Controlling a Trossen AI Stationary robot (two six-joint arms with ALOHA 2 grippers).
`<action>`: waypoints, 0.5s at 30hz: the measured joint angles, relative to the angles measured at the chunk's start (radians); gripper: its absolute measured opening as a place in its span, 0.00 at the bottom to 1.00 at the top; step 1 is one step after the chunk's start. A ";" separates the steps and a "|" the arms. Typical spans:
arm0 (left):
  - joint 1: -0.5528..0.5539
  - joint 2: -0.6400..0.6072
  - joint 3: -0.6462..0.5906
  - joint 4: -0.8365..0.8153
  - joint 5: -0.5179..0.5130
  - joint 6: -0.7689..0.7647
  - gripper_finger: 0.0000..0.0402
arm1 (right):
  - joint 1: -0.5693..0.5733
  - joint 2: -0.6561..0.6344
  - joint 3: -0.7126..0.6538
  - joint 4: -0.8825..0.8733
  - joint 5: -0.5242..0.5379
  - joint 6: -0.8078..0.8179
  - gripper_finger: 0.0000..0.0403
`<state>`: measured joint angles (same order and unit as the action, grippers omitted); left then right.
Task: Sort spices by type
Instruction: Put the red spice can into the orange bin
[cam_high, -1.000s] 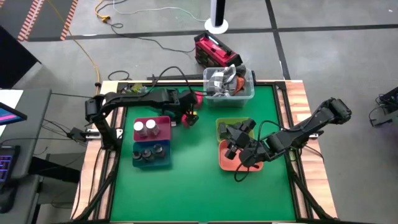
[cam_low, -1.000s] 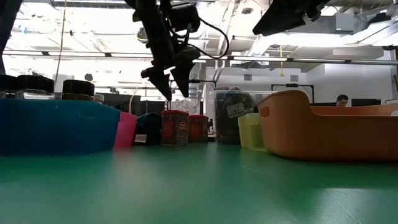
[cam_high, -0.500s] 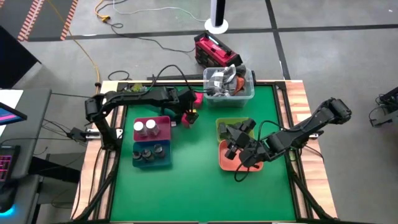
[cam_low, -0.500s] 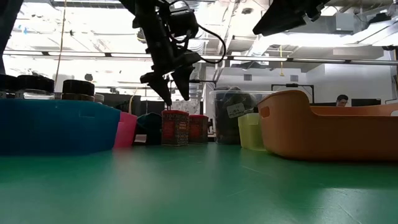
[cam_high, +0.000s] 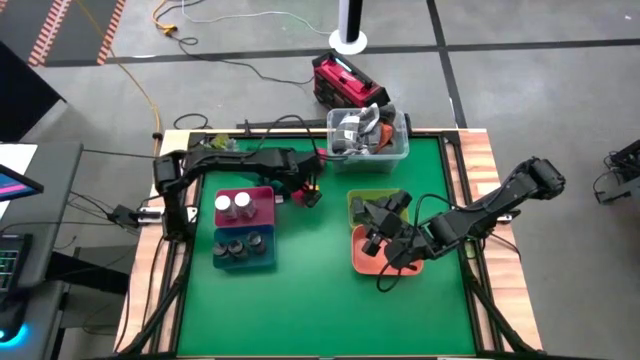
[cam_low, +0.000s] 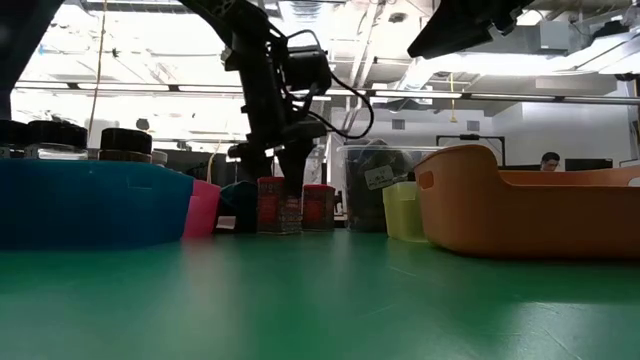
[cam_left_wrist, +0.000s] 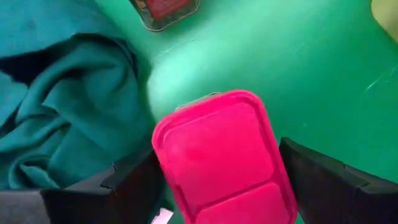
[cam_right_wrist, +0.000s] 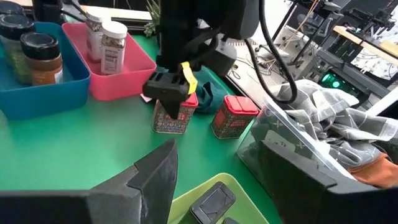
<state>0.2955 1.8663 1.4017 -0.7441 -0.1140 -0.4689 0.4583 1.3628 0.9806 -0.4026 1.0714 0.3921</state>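
Note:
Two pink-topped spice tins stand on the green mat: one (cam_left_wrist: 217, 155) directly under my left gripper (cam_left_wrist: 217, 171), the other (cam_right_wrist: 232, 116) beside it. My left gripper (cam_low: 280, 165) is open and has come down from above, with one finger on each side of the nearer tin (cam_low: 278, 205). White-topped jars (cam_high: 233, 205) stand in the pink tray (cam_high: 265, 195). Dark jars (cam_high: 236, 247) stand in the blue tray (cam_high: 268, 262). Dark grey blocks (cam_right_wrist: 211, 202) lie in the yellow-green tray. My right gripper (cam_right_wrist: 217, 152) hangs open over the orange tray (cam_high: 360, 262), holding nothing. My left gripper straddles the pink tin's lid (cam_left_wrist: 186, 134) from above, pointing down, with its fingers (cam_left_wrist: 134, 180) close beside the lid's two long sides. Whether they touch the tin, I cannot tell. The tin stands upright on the mat.
A crumpled teal cloth (cam_left_wrist: 62, 106) lies right beside the tin. A clear tub (cam_high: 367, 135) of grey clutter stands at the far edge. The yellow-green tray (cam_high: 358, 205) sits next to the orange one. The near half of the mat (cam_high: 320, 310) is bare.
My left gripper has moved down from above the pink tin until its fingers stand around the tin's top. The gripper has not moved sideways. The tin has stayed where it was.

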 joint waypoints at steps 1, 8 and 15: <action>0.000 0.002 0.000 -0.001 0.007 0.006 0.76 | 0.000 0.000 0.000 0.000 0.000 0.000 0.63; -0.002 -0.001 0.000 -0.007 0.010 0.076 0.73 | 0.000 0.000 0.000 -0.001 0.000 0.003 0.63; -0.010 -0.002 0.000 -0.009 0.012 0.141 0.56 | 0.000 0.000 0.000 -0.004 0.000 0.002 0.63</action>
<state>0.2853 1.8645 1.4017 -0.7527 -0.1020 -0.3279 0.4587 1.3628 0.9806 -0.4064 1.0714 0.3943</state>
